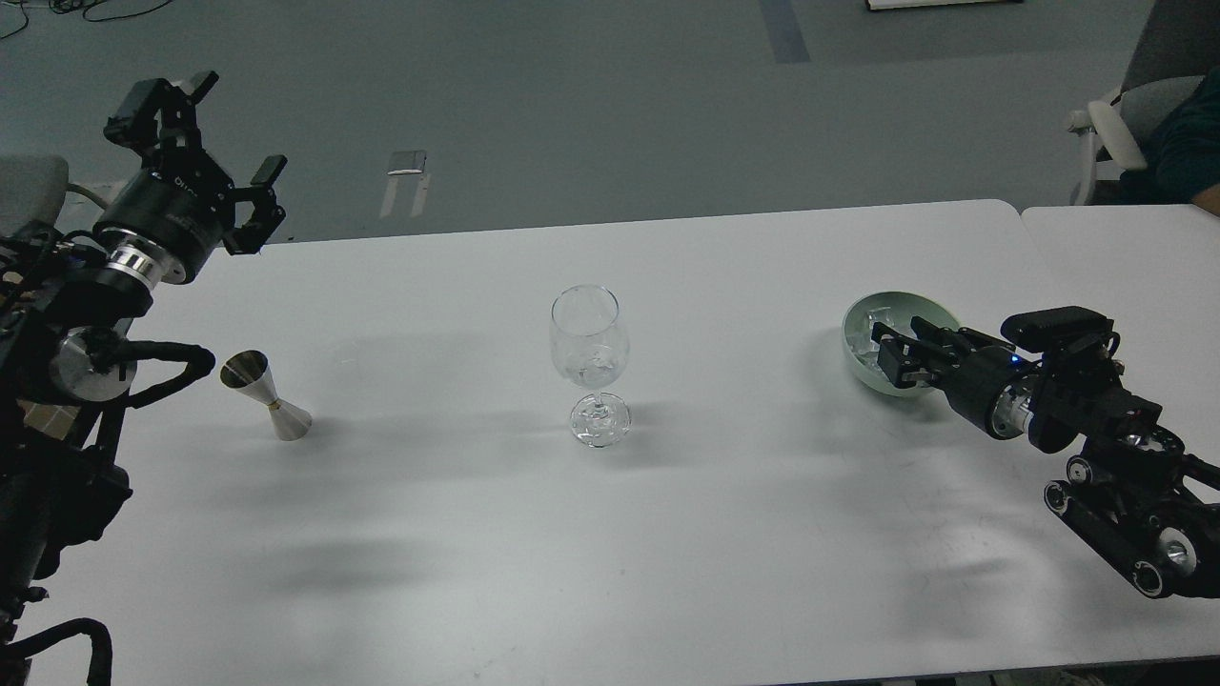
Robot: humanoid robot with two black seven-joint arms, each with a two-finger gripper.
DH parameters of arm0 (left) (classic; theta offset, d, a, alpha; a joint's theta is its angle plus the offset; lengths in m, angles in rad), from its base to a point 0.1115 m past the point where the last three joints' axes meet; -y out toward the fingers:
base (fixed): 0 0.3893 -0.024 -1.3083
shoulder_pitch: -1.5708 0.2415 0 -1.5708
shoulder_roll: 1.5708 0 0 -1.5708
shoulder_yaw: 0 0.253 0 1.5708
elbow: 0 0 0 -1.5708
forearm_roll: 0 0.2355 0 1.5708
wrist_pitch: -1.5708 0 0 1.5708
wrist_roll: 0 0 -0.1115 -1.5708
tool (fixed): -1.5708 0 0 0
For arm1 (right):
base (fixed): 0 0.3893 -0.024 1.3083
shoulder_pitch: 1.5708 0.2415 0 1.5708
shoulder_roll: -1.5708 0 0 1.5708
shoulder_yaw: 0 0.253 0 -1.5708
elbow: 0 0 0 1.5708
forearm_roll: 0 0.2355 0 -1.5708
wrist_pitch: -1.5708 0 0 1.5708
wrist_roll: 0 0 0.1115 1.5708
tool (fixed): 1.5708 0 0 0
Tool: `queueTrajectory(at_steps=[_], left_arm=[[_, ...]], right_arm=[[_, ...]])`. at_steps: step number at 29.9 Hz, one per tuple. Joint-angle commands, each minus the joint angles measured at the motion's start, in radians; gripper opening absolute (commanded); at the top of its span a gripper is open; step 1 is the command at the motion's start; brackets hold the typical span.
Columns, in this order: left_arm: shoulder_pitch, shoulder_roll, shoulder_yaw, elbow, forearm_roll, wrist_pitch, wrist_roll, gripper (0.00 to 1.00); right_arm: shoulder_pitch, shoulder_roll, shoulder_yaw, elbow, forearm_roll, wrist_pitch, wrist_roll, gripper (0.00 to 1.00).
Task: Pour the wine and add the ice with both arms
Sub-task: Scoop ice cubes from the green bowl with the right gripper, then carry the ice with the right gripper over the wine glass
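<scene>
A clear stemmed wine glass (589, 357) stands upright at the table's middle, with something clear and glassy low in its bowl. A pale green bowl (904, 301) at the right holds clear ice cubes (864, 340). My right gripper (890, 351) reaches into the bowl from the right, fingers down among the ice; they are dark and I cannot tell if they hold a cube. My left gripper (205, 133) is raised over the table's far left corner, fingers spread wide and empty. A silver jigger (268, 396) stands below it on the table.
The white table (610, 534) stretches wide, with its far edge behind the glass. A second table (1125, 257) adjoins at the right. A chair with a seated person (1168, 133) is at the far right.
</scene>
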Motion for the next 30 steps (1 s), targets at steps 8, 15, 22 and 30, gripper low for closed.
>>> queueTrajectory(at_steps=[8,15,22,30], left_arm=[[0.0,0.0,0.0,-0.002,0.0,0.001,0.0,0.98],[0.0,0.004,0.0,-0.012,0.0,0.003,0.0,0.98],[0.0,0.0,0.0,-0.014,0.0,0.003,0.0,0.98],[-0.003,-0.003,0.0,-0.014,0.002,0.004,0.0,0.98]], right_arm=[[-0.003,-0.018,0.002,0.03,0.0,0.0,0.0,0.07],[0.002,-0.128,0.046,0.183,0.017,0.006,-0.006,0.05],[0.04,-0.272,0.084,0.43,0.054,0.08,-0.005,0.05],[0.161,-0.292,0.078,0.627,0.043,0.201,-0.005,0.04]])
